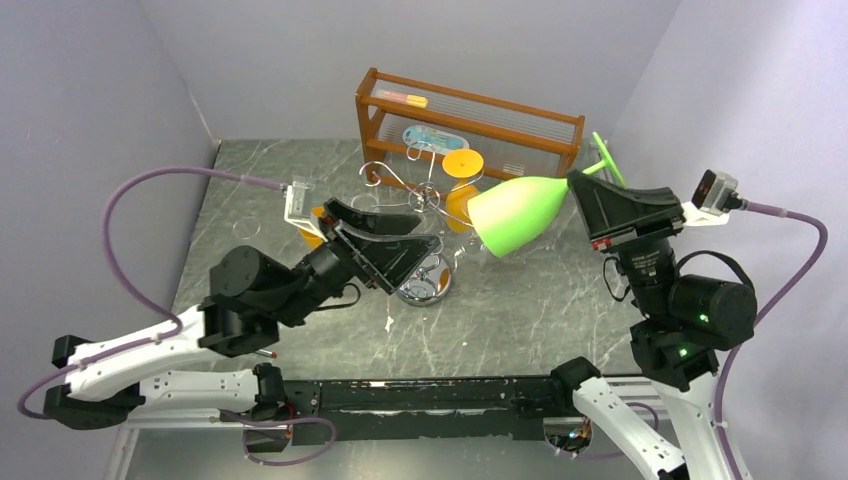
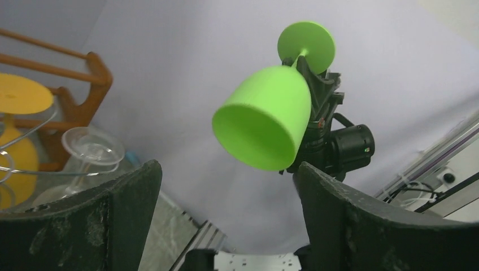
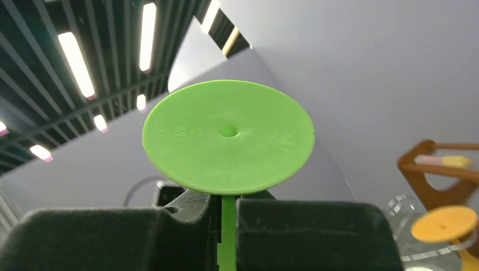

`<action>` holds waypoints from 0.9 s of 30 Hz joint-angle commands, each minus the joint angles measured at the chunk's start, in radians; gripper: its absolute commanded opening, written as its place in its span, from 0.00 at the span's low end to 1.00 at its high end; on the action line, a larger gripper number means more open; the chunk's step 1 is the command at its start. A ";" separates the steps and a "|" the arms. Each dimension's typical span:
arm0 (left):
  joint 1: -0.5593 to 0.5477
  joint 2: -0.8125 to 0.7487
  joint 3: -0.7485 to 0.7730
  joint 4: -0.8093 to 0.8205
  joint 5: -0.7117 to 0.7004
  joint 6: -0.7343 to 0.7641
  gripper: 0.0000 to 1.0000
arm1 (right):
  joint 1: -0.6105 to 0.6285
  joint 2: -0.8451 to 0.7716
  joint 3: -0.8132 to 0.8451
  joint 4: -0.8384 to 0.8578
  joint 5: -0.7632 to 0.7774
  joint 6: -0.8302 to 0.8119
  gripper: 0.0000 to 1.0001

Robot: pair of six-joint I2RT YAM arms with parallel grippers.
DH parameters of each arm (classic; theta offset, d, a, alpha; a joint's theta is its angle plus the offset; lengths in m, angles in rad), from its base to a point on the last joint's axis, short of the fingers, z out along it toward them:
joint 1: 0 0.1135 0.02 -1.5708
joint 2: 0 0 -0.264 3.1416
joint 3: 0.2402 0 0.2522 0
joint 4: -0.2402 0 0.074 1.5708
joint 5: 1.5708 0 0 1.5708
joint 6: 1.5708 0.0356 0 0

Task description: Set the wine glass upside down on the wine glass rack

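The green wine glass [image 1: 515, 213] hangs in the air at the right, tilted, with its bowl pointing left and down and its foot [image 1: 605, 158] up and back. My right gripper [image 1: 588, 195] is shut on its stem; in the right wrist view the stem [image 3: 227, 231] sits between the fingers under the round foot [image 3: 229, 135]. The chrome wire rack [image 1: 410, 185] stands mid-table on its round shiny base [image 1: 425, 285], left of the bowl. My left gripper [image 1: 375, 238] is open and empty beside the rack, facing the green glass [image 2: 265, 121].
A brown wooden shelf unit [image 1: 470, 115] stands behind the rack. Orange glasses [image 1: 462, 165] hang upside down on the rack, and a clear glass [image 2: 90, 149] shows there too. Grey walls close in at the left, back and right.
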 commanded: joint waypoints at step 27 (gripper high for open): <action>0.001 0.151 0.189 -0.319 0.201 -0.315 0.90 | -0.001 -0.155 -0.216 -0.315 -0.706 -0.855 0.00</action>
